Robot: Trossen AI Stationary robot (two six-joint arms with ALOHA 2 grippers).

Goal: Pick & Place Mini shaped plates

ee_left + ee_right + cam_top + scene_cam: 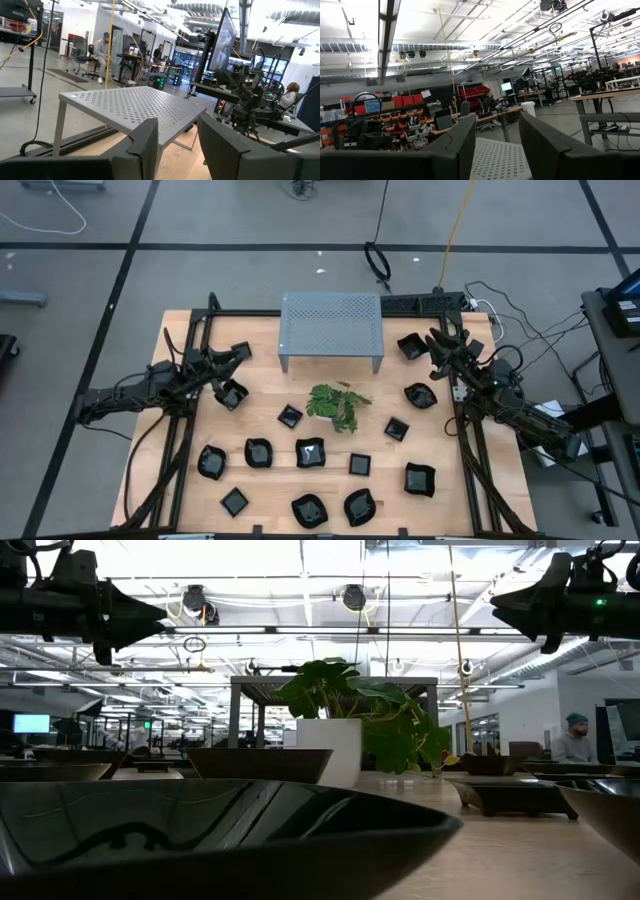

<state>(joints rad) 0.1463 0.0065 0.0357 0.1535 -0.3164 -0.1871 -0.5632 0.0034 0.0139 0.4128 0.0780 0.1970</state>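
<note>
Left claw (240,352): raised above the counter (262,348) at its left side, fingers (145,145) parted with nothing between them, pointing toward the grey perforated stand (331,328). A mini plate (232,395) lies just beside and below it, the nearest candidate for pickup.

Right claw (437,338): likewise aloft at the right side, fingers (462,145) spread and empty, aimed at the stand from the opposite end. Two plates sit near it, one by the back corner (410,346) and one farther forward (420,395).

Remaining plates (310,452): scattered over the front half of the counter, well apart from one another, around a green sprig (338,404) at centre. None rests on the stand.

Procedure, as judged from this layout: you should tilt the left claw down over its nearest plate, set one finger inside the rim and one outside, and close on the wall rather than the glossy floor, which would likely slip. Keep the right arm parked to avoid crossing over the sprig.
</note>
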